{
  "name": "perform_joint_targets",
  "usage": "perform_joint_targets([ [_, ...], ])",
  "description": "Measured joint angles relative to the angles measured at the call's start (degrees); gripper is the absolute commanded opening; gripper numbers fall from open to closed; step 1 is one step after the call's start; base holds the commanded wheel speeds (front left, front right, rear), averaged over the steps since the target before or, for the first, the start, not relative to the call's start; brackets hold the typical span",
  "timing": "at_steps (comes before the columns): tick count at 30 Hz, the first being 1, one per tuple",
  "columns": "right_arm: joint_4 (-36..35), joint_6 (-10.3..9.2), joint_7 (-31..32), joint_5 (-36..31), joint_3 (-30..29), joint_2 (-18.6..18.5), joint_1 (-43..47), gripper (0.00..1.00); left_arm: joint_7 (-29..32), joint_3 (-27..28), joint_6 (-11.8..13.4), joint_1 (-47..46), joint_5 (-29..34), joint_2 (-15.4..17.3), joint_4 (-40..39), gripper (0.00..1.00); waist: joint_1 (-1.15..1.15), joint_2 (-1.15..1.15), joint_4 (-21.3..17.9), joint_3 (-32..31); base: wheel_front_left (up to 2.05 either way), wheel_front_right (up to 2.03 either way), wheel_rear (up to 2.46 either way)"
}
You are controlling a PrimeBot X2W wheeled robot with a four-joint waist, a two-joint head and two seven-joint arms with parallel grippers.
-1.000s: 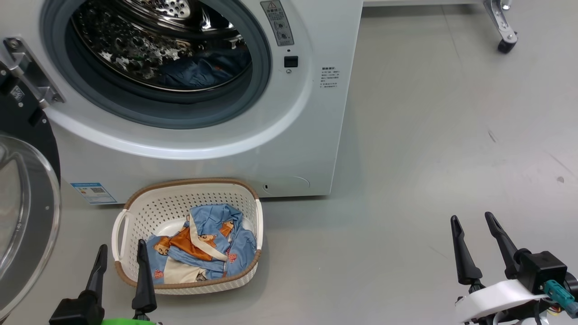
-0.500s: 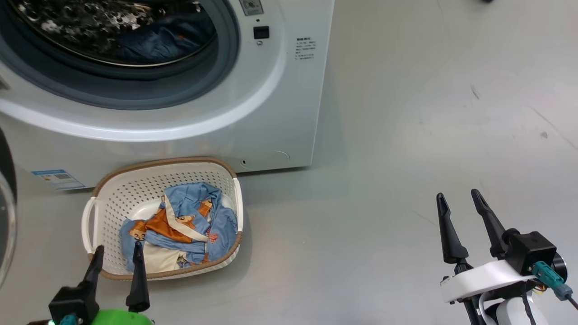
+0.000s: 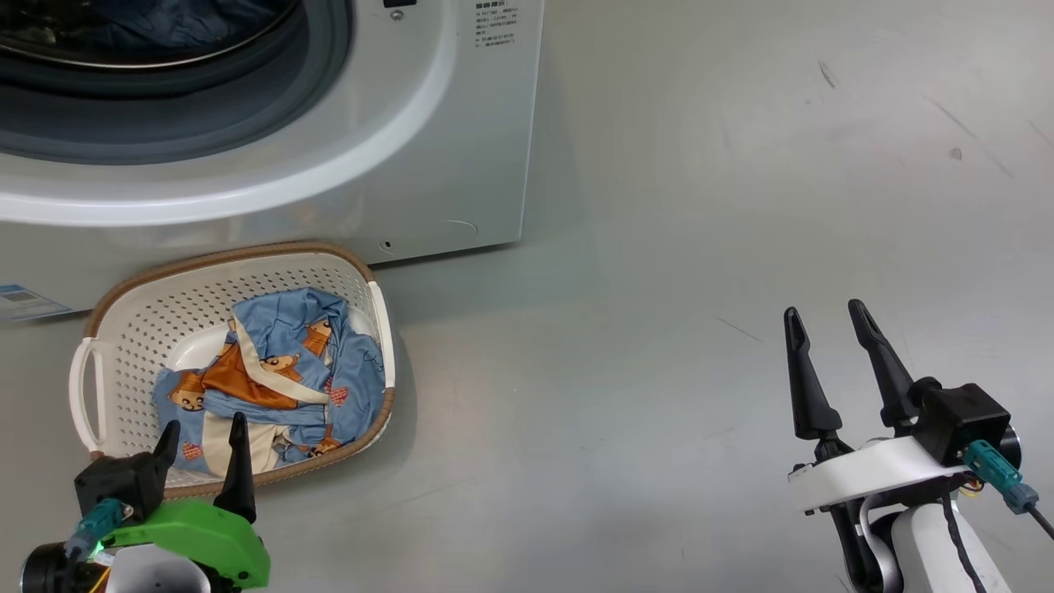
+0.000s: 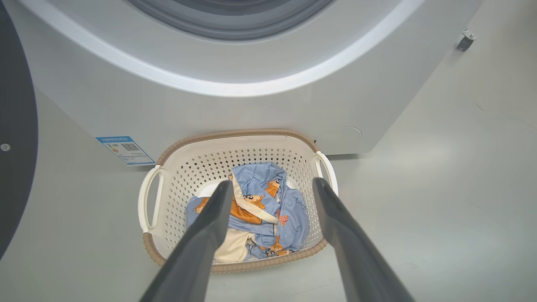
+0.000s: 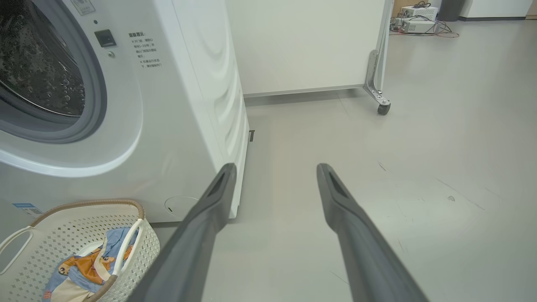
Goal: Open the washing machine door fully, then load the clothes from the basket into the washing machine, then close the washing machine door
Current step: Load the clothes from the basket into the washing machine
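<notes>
One washing machine (image 3: pixel 461 123). One washing machine door (image 4: pixel 16 138), of which just a dark edge is seen. One blue sticker (image 4: pixel 125 149) on the machine front. One basket (image 3: pixel 123 305) with two side handles (image 3: pixel 78 387). Clothes (image 3: pixel 280 362) in the basket: one tangled heap, garment count can't be told. One dark blue cloth bundle (image 3: pixel 165 16) in the drum. Two grippers: left gripper (image 3: pixel 205 422) and right gripper (image 3: pixel 824 309), each with two dark fingers (image 3: pixel 803 387), four total. One caster wheel (image 5: pixel 382 109), on one white panel (image 5: pixel 302 42).
</notes>
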Motion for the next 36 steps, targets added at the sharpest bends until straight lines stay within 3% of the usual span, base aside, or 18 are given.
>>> perform_joint_targets([
  [36,-0.8,0.0,0.0,0.0,3.8,0.9,-11.2,1.0,20.6,7.8,-1.3,-22.7,-11.7,7.4,17.4,1.0,0.0,0.0,-7.6,21.5,0.0,0.0,0.0],
])
